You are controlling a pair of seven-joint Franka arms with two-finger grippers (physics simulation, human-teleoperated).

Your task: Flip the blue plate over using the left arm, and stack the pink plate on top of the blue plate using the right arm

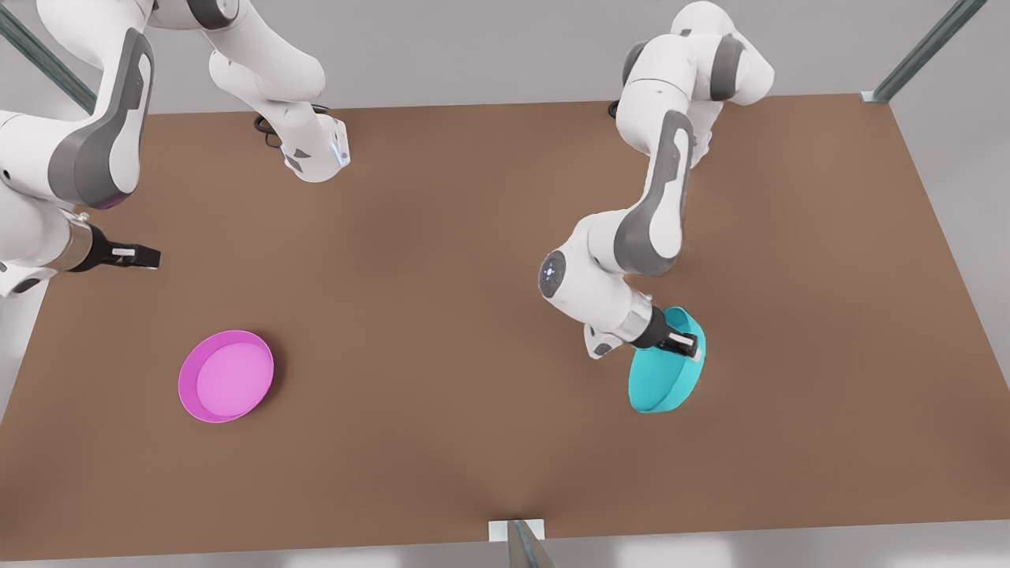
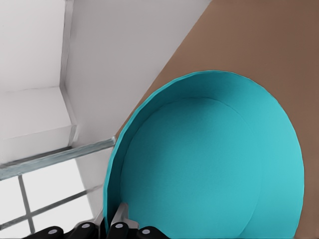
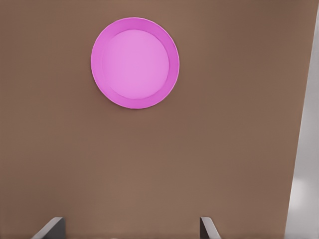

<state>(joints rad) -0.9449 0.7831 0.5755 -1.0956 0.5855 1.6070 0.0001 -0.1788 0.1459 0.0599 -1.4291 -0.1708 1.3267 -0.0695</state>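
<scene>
The blue plate [image 1: 661, 380] is tilted steeply up on its edge at the front view's right, its hollow side facing the camera. My left gripper [image 1: 685, 344] is shut on its upper rim. In the left wrist view the blue plate [image 2: 209, 164] looms close, with my left gripper [image 2: 114, 225] pinching its rim. The pink plate [image 1: 226, 376] lies flat and right side up at the front view's left. My right gripper [image 1: 147, 256] waits above the table beyond it, open, apart from it. The right wrist view looks down on the pink plate [image 3: 134, 62], with the right gripper [image 3: 130, 230] open.
The brown table [image 1: 473, 315] carries both plates, far apart. Its edge lies well away from the blue plate. A small metal bracket [image 1: 517, 530] sits at the front edge. Frame posts [image 1: 923, 51] stand at the back corners.
</scene>
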